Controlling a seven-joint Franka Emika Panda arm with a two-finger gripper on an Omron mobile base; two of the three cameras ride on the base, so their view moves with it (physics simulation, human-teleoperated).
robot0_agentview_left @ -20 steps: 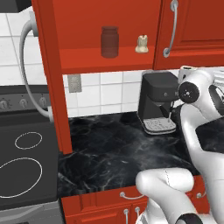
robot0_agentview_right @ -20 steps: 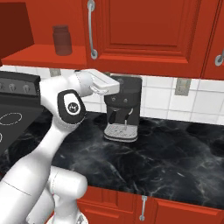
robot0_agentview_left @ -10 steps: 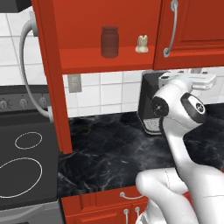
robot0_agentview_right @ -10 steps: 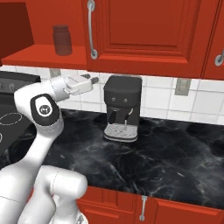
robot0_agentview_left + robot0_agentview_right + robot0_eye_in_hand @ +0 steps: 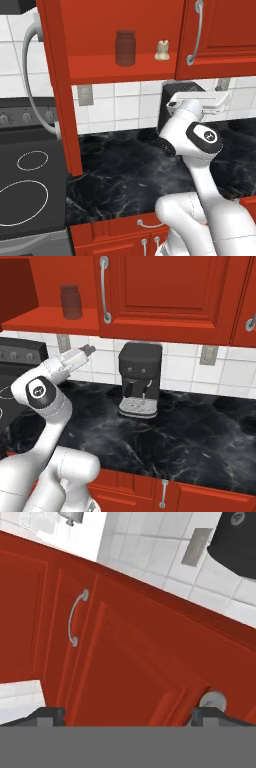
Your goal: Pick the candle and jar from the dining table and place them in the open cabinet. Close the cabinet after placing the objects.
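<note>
On the cabinet point(image 5: 120, 75) shelf your jar point(image 5: 125, 47) and candle point(image 5: 162, 50) stand apart, so only closing remains; your pincer point(image 5: 88, 349) hangs spread and empty above the worktop point(image 5: 200, 431).

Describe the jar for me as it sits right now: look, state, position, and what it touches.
The jar is a dark brownish, see-through glass cylinder with a slightly narrower neck and a lid on top. It stands upright on the floor of the open cabinet, about midway between the left and right sides. The candle stands to its right, with a clear gap between them, and is shorter than the jar. Nothing touches the jar but the red board beneath it. The right base view shows it near the edge of the closed door.
</note>
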